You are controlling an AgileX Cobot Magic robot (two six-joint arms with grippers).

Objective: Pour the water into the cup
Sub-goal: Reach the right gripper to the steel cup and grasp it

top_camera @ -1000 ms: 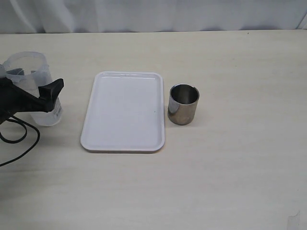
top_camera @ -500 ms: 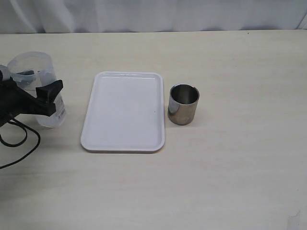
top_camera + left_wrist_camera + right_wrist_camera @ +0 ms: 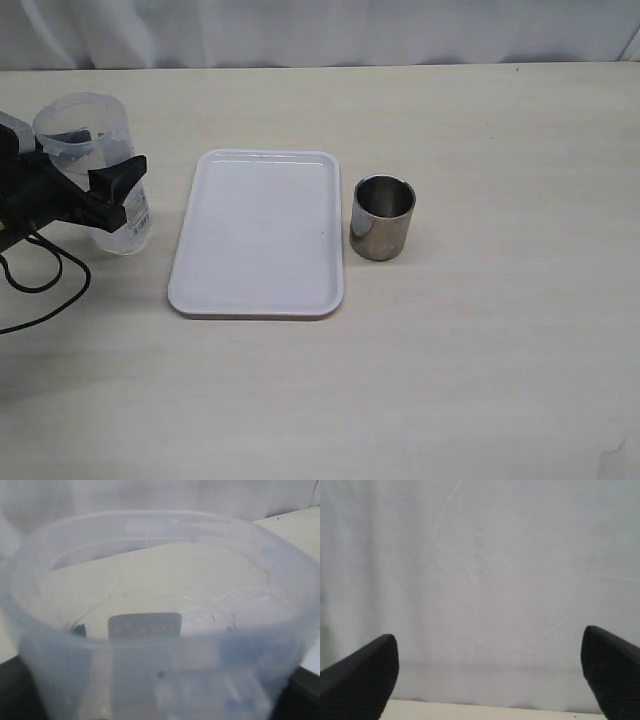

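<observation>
Left end effector (image 3: 95,168) clamped on upright beaker (image 3: 88,125). Cup (image 3: 382,218) lies at 3 o'clock, beyond tray (image 3: 260,235); left arm judged nearer. Right end effector (image 3: 490,675): fingers apart.

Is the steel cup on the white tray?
No, the cup stands on the table beside the tray, off its right edge in the exterior view.

We see a pale, wood-grained bench (image 3: 500,360). On it a white rectangular tray (image 3: 258,235) lies flat, left of the middle, its long sides running away from us. The shiny steel cup (image 3: 382,217) stands upright on the bench just beside the tray's right edge, mouth open upward
</observation>
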